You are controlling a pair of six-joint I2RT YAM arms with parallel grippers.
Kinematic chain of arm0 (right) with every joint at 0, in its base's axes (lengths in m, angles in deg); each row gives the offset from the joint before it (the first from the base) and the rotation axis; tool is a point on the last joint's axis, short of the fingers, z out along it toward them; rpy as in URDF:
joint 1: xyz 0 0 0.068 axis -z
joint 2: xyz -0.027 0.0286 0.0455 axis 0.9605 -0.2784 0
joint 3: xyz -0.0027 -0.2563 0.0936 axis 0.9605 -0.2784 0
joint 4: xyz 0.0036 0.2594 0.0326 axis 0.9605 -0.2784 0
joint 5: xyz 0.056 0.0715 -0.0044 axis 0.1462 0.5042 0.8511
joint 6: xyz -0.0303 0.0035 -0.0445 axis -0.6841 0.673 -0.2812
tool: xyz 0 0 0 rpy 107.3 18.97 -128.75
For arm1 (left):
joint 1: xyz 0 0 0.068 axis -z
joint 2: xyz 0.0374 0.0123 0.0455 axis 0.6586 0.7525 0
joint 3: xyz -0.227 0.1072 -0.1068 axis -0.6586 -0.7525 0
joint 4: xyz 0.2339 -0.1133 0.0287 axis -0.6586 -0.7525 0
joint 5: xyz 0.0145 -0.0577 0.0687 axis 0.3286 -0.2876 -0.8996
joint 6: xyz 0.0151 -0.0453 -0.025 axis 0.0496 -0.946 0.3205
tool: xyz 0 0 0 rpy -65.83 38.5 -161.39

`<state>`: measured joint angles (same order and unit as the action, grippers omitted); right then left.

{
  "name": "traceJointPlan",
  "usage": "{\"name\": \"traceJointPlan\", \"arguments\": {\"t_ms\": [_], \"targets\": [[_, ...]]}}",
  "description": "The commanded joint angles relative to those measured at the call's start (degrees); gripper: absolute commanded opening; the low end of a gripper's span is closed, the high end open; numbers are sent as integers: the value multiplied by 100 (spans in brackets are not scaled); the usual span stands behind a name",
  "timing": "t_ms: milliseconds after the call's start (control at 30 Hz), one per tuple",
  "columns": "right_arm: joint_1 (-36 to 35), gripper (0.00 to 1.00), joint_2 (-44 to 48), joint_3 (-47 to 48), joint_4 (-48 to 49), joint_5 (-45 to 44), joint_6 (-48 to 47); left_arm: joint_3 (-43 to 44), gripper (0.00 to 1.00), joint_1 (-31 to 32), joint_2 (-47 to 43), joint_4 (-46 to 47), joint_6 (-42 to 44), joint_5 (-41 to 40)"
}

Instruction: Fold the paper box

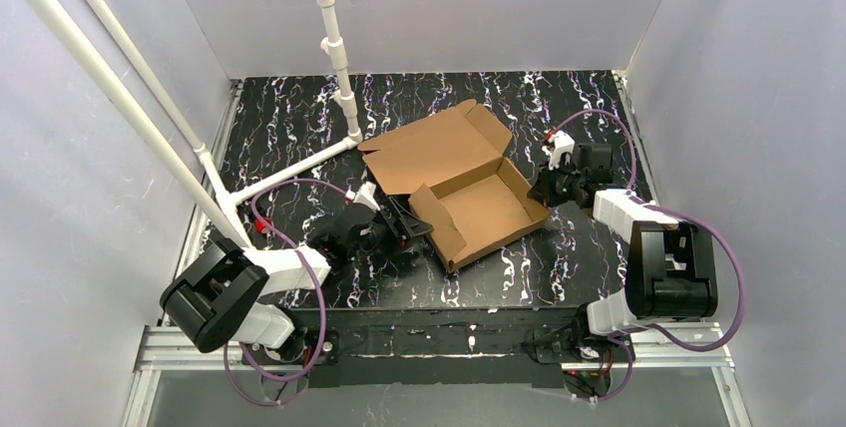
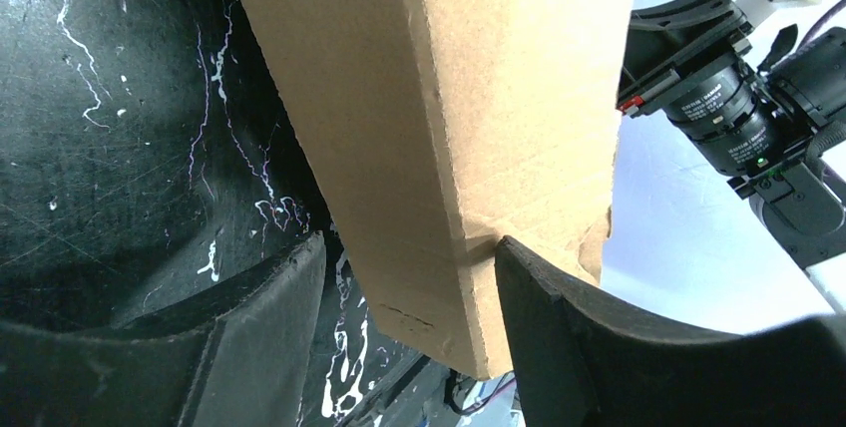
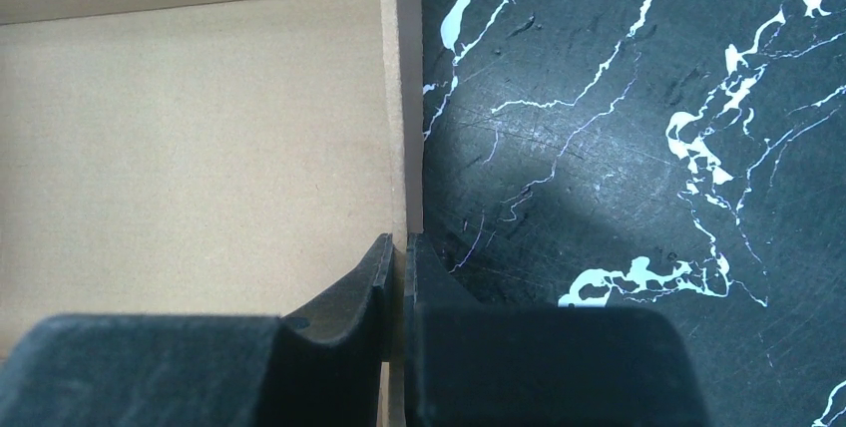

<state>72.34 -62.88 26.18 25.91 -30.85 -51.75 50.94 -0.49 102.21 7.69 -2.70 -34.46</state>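
The paper box is brown cardboard, lying at the table's middle with its tray walls raised and its lid flap spread flat at the back. My left gripper is at the tray's left wall. In the left wrist view that wall stands between the jaws of the left gripper, which is open: the right finger touches the cardboard, the left finger stands apart. My right gripper is at the tray's right wall. The right gripper is shut on that thin wall.
A white pipe frame runs down from the back to the left of the box. The black marbled table is enclosed by pale walls on three sides. The right arm's camera shows beyond the box in the left wrist view.
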Motion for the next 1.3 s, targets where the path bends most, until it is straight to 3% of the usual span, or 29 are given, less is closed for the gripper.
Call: {"name": "traceJointPlan", "arguments": {"t_ms": [0, 200, 367, 433, 600, 1000, 1167, 1267], "targets": [[-70, 11, -13, 53, -49, 92, 13, 325, 62, 103, -37, -506, -126, -234], [-83, 11, -14, 53, -49, 86, 8, 967, 64, 441, -109, -1827, -45, -741], [-93, 11, -4, 53, -49, 77, -13, 2355, 63, 590, 180, -5129, -88, -1663], [-103, 11, -5, 59, -49, 75, -10, 2867, 63, 601, 429, -5777, -4, -1629], [-132, 11, 33, 62, -49, 48, -40, 3207, 53, 667, 723, -6174, 49, -1737], [-149, 11, 75, 80, -49, 57, -42, 4393, 51, 794, 1591, -7287, 167, -1941], [-158, 11, 92, 84, -49, 72, -34, 4711, 32, 824, 1871, -7561, 3, -1992], [-158, 11, 122, 84, -49, 98, -10, 4983, 33, 851, 2103, -7962, -123, -2122]]}}
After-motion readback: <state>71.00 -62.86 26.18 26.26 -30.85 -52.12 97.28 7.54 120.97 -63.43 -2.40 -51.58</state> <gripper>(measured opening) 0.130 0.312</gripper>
